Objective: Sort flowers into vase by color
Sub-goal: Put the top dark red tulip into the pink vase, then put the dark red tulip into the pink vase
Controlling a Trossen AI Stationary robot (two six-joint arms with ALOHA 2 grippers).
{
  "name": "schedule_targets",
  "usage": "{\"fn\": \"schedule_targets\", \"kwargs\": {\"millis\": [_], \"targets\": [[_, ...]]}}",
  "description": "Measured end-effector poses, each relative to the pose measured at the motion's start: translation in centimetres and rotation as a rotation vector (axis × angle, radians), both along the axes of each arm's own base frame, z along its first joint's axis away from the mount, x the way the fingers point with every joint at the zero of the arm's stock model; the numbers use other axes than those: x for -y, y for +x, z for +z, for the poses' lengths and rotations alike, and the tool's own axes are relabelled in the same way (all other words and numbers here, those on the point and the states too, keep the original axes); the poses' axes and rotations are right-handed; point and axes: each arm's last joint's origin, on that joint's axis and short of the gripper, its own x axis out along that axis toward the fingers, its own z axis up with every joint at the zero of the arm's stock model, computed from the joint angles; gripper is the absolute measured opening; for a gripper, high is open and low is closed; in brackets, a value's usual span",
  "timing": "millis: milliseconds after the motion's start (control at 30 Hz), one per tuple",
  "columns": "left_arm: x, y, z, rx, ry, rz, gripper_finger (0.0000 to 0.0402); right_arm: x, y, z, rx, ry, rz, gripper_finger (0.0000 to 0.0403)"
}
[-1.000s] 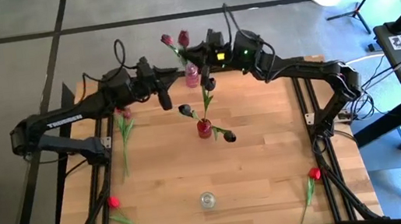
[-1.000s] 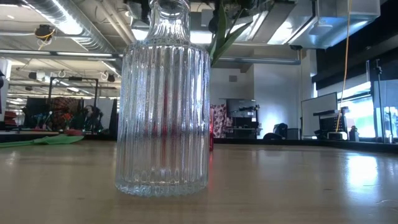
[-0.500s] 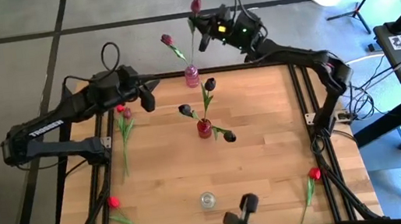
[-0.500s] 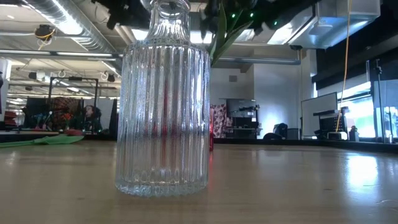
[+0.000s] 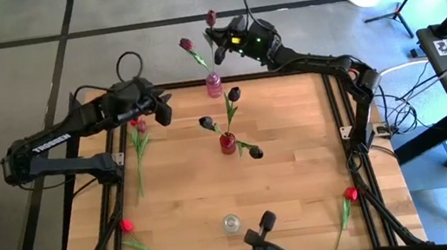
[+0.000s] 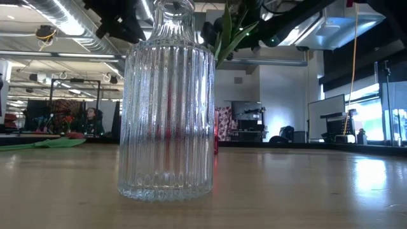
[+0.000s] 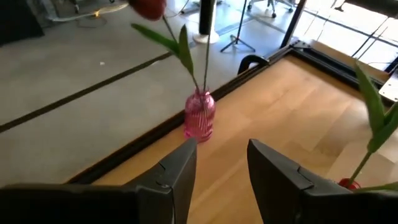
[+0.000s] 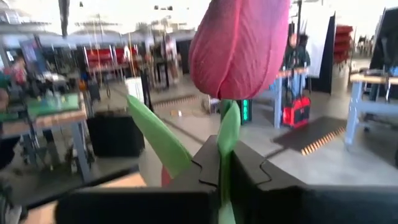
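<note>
My right gripper hangs over the table's far edge, shut on a magenta tulip. The tulip's stem runs down to the mouth of the pink vase. A second tulip stands in that vase. My left gripper is open and hovers left of the pink vase, touching nothing. The red vase at mid-table holds three dark maroon tulips. A clear ribbed vase stands near the near edge and fills the low view. Loose tulips lie on the table by the left gripper. My right gripper pinches the magenta tulip's stem between its two fingers, just below the head. The fingers lie across the stem. The tulip stands roughly upright, with its head above the fingers and its stem hanging below toward the pink vase.
One red tulip lies at the near-left corner and another at the near-right corner. A dark object juts in at the near edge, beside the clear vase. Bare wood lies between the vases.
My right gripper, shut on the magenta tulip, has moved down and toward the far edge, away from the pink vase. It then came back a little. The tulip's head moved with it. My left gripper has drawn back toward the table's left. A dark object has appeared at the near edge.
</note>
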Motion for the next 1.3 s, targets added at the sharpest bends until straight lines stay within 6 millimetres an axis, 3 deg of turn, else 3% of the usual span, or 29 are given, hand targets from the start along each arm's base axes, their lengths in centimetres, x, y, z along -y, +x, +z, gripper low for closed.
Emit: {"fn": "schedule_targets", "kwargs": {"millis": [167,367,600,767,900,1067,1300], "targets": [[0.2,-0.5,-0.9,-0.065,-0.077,0.026,0.0139,0.0,0.1,-1.2,-0.109,0.057,0.008,0.0057],[1.3,-1.3,-2.3,-0.172,-0.244,0.015,0.0143,-0.4,0.0,-1.2,-0.283,0.171,0.088,0.0157],[2.8,-2.1,-3.2,-0.267,-0.330,0.061,0.0147,-2.1,-0.8,2.2,-0.585,0.272,0.149,0.0281],[4.3,-2.2,-3.7,-0.272,-0.380,0.099,0.0147,-4.0,-2.4,5.3,-0.726,0.365,0.175,0.0314],[5.0,-2.8,-5.7,-0.271,-0.554,0.234,0.0147,-7.4,-4.2,8.0,-0.756,0.370,0.216,0.0304],[5.4,-3.8,-9.9,-0.340,-0.698,0.451,0.0147,-13.9,-6.1,11.8,-0.738,0.268,0.246,0.0281],[1.3,-3.4,-13.7,-0.422,-0.731,0.703,0.0147,-22.2,-8.3,15.2,-0.682,0.054,0.252,0.0259]]}}
